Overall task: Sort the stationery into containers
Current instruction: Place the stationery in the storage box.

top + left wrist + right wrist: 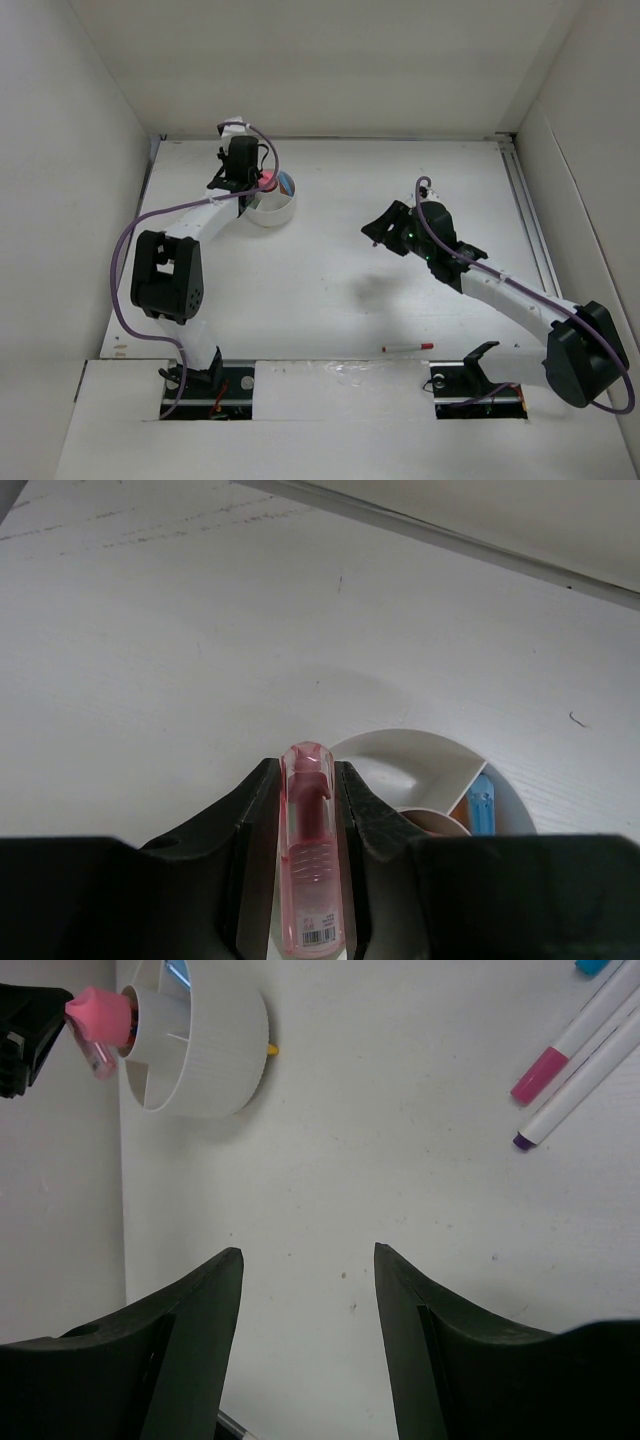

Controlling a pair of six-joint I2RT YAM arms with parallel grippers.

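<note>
Red-capped pen [408,347] lies flat along the near edge of the table [330,290], right of centre, apart from everything. Bare table beyond it, then the right gripper [307,1250] hanging over the right half, jaws wide, nothing in them. Just past it a pink-capped pen [545,1072] and a purple-tipped pen [580,1087] lie side by side. Wide open stretch leftward to the white cup [270,213], toward the far left corner, near the far edge. Dividers inside, a blue piece [481,805] in one compartment. Left gripper [307,767] over the cup's rim, clamped narrow on a pink see-through stick [310,880]
</note>
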